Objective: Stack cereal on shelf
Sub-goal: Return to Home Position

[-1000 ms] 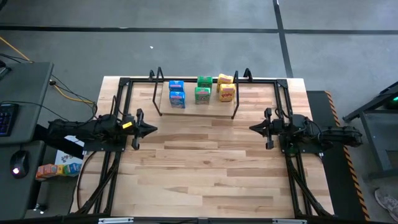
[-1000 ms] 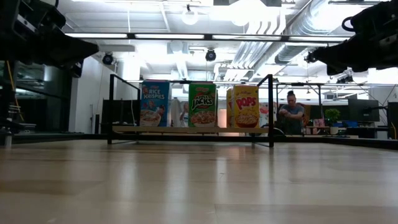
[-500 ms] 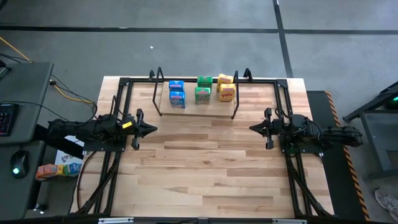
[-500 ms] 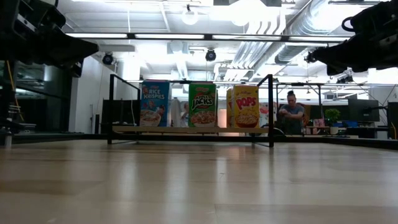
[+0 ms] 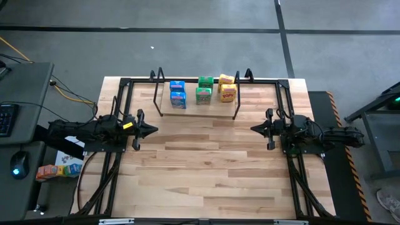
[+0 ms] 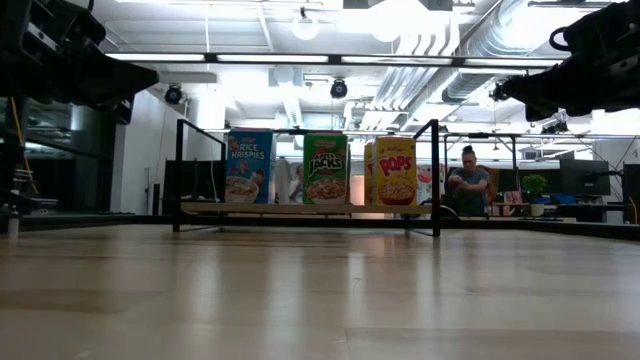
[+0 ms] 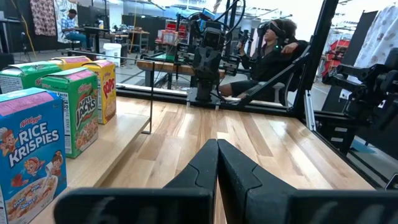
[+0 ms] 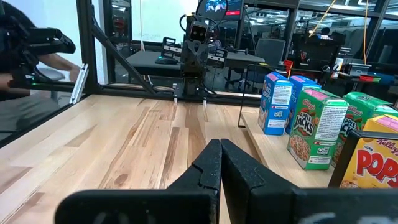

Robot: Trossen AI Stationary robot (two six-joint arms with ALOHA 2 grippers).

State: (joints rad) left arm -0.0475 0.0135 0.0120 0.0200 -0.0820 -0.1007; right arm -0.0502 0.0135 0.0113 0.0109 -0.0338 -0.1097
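1. Table (image 5: 206, 181): pale plank top in a black frame.

2. Left gripper (image 5: 154, 130): at the table's left side, raised above the wood and pointing toward the centre. Fingers pressed together, clenched on nothing.

3. Right gripper (image 5: 254, 129): at the table's right side, raised likewise and pointing back at the left one, well apart from it. Fingers pressed together, empty.

4. Shelf (image 5: 212, 107): pale plank between 2 black wire hoops, at the far middle of the table, beyond the line joining the 2 grippers.

5. Cereal, 6 boxes, all upright on the shelf in 3 pairs, 1 box behind the other:
- Left: front blue box (image 5: 178, 99) and rear blue box (image 5: 177, 85), in line, printed Rice Krispies.
- Middle: front green box (image 5: 203, 95) and rear green box (image 5: 205, 82), printed Apple Jacks.
- Right: front yellow box (image 5: 228, 93), printed Pops, and rear yellow box (image 5: 225, 79), set slightly toward the green pair.
Neither gripper touches any box.

6. Person (image 6: 467, 180): standing in the room beyond the table, past the shelf's right hoop in the low view.
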